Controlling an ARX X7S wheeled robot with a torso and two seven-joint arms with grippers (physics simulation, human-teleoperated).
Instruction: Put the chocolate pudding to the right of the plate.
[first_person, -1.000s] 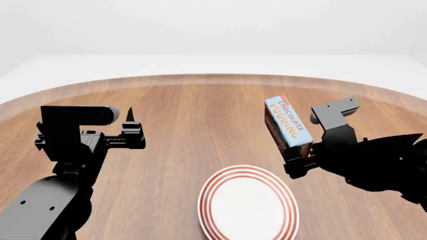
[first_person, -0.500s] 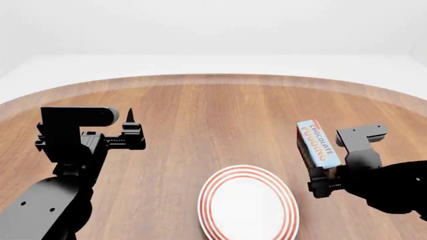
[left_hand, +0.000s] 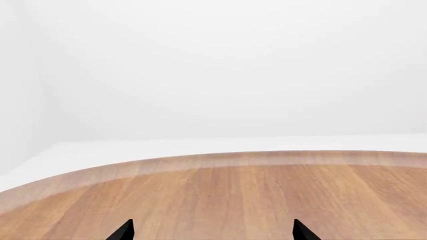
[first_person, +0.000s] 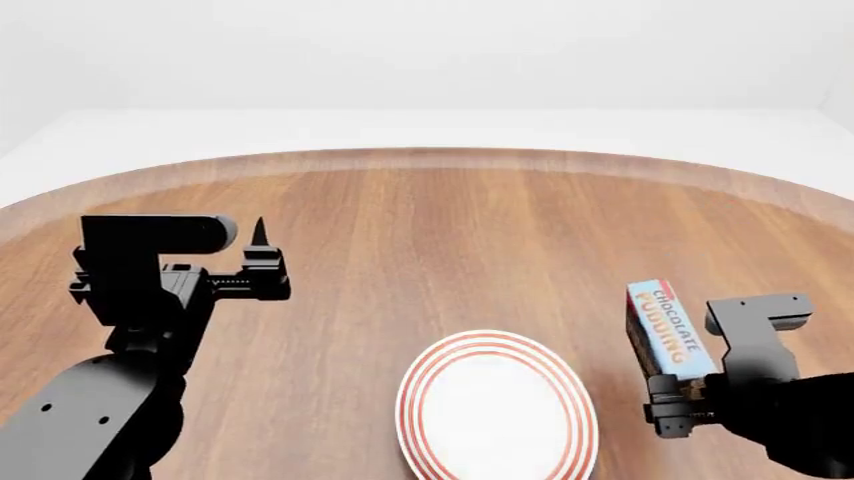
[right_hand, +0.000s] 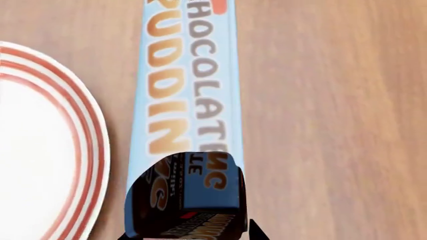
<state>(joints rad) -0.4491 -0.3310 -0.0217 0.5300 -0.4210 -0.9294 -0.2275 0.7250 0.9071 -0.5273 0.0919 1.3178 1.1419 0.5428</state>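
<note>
The chocolate pudding (first_person: 663, 327) is a blue-topped carton with a dark brown side, held just to the right of the plate (first_person: 497, 410), a white plate with red rings. My right gripper (first_person: 678, 392) is shut on the carton's near end. In the right wrist view the pudding (right_hand: 187, 90) lies lengthwise between the jaws of the right gripper (right_hand: 191, 236), with the plate's rim (right_hand: 87, 150) beside it. I cannot tell whether the carton touches the wood. My left gripper (first_person: 263, 262) is open and empty over the left of the table; in the left wrist view its gripper (left_hand: 212, 232) has nothing between its tips.
The round wooden table (first_person: 400, 220) has its curved far edge (left_hand: 233, 159) against a white floor and wall. Bare wood (right_hand: 333, 125) lies to the right of the carton.
My right gripper has carried the pudding toward me, rightward and down, from beyond the plate to beside its right rim. The left arm has not moved.
</note>
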